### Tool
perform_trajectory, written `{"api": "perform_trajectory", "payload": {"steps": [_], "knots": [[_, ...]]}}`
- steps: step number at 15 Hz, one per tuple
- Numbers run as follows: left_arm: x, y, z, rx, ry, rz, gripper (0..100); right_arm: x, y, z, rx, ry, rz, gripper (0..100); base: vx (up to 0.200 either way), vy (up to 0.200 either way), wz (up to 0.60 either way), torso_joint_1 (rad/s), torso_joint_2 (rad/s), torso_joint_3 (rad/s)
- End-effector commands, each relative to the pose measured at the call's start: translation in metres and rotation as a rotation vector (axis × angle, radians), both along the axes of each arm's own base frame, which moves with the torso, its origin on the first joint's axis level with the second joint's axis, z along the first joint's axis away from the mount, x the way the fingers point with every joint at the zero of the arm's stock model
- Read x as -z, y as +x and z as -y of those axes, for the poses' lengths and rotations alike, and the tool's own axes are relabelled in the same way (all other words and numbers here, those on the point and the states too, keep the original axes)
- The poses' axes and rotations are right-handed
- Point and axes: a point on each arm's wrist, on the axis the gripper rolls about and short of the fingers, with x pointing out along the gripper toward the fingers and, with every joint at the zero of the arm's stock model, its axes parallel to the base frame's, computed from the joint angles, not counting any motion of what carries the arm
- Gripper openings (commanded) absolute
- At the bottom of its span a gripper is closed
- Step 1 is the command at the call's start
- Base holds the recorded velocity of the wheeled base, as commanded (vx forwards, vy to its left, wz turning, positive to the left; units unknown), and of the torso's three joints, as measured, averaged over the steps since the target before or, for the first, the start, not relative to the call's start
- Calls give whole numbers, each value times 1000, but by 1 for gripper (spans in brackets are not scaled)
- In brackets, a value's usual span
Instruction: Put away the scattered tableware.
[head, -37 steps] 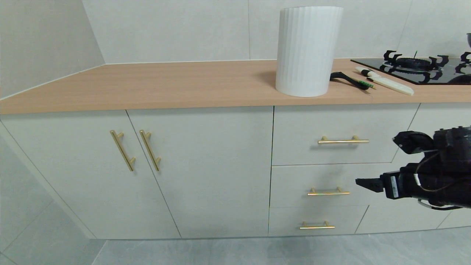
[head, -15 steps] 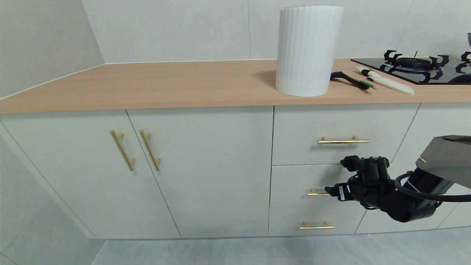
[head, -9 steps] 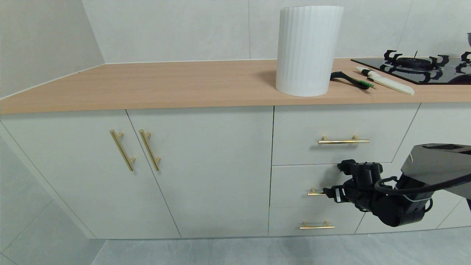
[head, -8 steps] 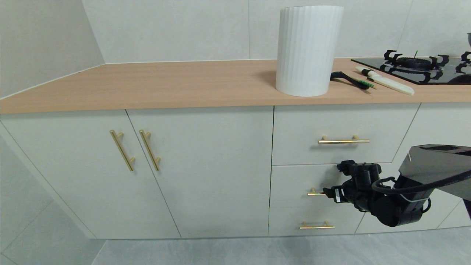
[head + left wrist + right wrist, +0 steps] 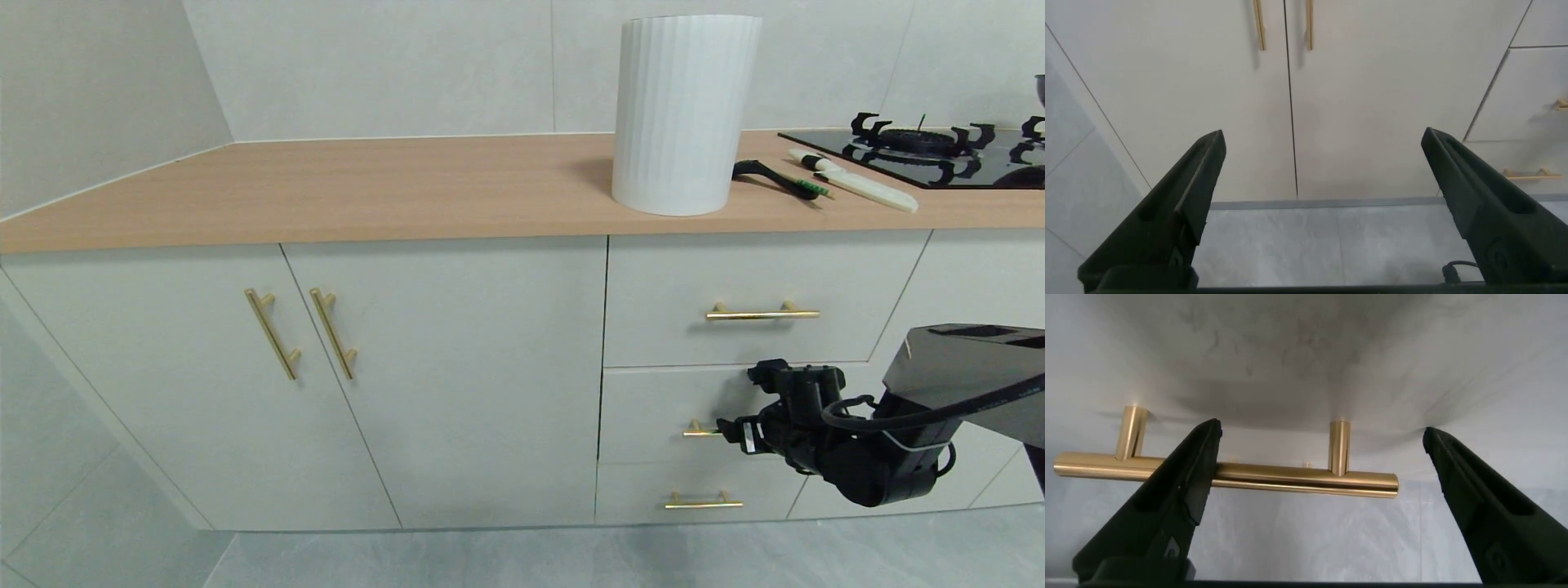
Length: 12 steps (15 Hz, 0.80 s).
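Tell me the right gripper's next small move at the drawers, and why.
Probably shut the right gripper on the brass bar handle of the middle drawer. The wrist view shows its fingers open with the bar's end and one post between them, and the drawer looks closed. How deep the bar sits cannot be told, so close gently.

**Head view, upper right.** Three pieces of tableware lie flat on the wooden countertop (image 5: 408, 188), between a tall white ribbed cylinder (image 5: 684, 114) and the black hob (image 5: 939, 159).

- **(a)** A black curved-handled utensil (image 5: 767, 175) lies just beside the cylinder's base.
- **(b)** A thin green-banded stick (image 5: 819, 190) lies at its near end; whether the two are joined cannot be told.
- **(c)** A cream-white knife-shaped piece (image 5: 865, 190) lies diagonally along the hob's edge.

**Lower right.** The pale grey middle drawer (image 5: 653, 408) is shut. Its brass bar handle (image 5: 700, 432) is horizontal on two posts.
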Motion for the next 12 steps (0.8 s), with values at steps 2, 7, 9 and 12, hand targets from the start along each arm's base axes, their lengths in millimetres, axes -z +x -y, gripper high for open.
{"api": "perform_trajectory", "payload": {"steps": [2,7,9,12], "knots": [[0,0,0,0,0,-2,100,0,-2,0,-3,-5,-8,100,0,0,0,0,0,0],[0,0,0,0,0,-2,100,-28,-17,2,-18,-6,-74,100,0,0,0,0,0,0],[0,0,0,0,0,0,100,-55,-29,4,-45,10,-107,100,0,0,0,0,0,0],[0,0,0,0,0,0,100,-102,-50,1,-97,39,-115,100,0,0,0,0,0,0]]}}
